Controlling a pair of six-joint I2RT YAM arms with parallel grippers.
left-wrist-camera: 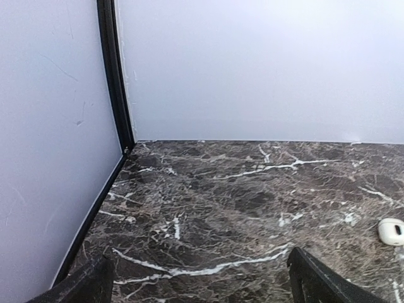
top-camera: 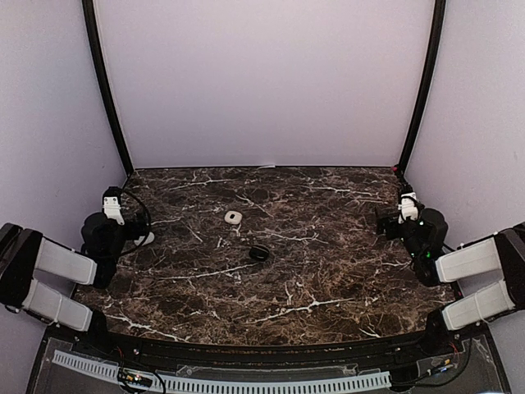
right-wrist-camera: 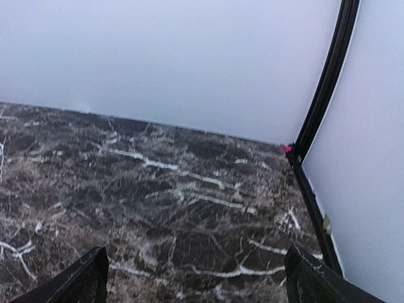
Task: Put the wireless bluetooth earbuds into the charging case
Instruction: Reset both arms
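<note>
While my left fingers (left-wrist-camera: pixel 315 281) and right fingers (right-wrist-camera: pixel 85 281) stand wide apart, holding nothing, a white earbud (left-wrist-camera: pixel 391 231) lies on the counter (left-wrist-camera: pixel 240 202) ahead of the left fingers, toward their right. A dark round thing (top-camera: pixel 259 253), maybe the charging case, is near it. I judge the earbud light, hard, slippery: pinch across its head gently.

Counter (top-camera: pixel 312 271): dark brown marble pattern, white veins.
Back wall (top-camera: pixel 262 82): plain pale lavender, rises from counter's far edge.
Left side wall (top-camera: pixel 41 123) and right side wall (top-camera: pixel 484 123): same tone, rise from counter's left and right edges.
Left black strip (top-camera: pixel 105 90): climbs from counter's far-left corner.
Right black strip (top-camera: pixel 422 86): climbs from counter's far-right corner.
Pink tag (right-wrist-camera: pixel 287 149): small, at counter's far-right corner, at foot of right black strip.
White slotted rail (top-camera: pixel 246 382): runs along just outside counter's near edge.
</note>
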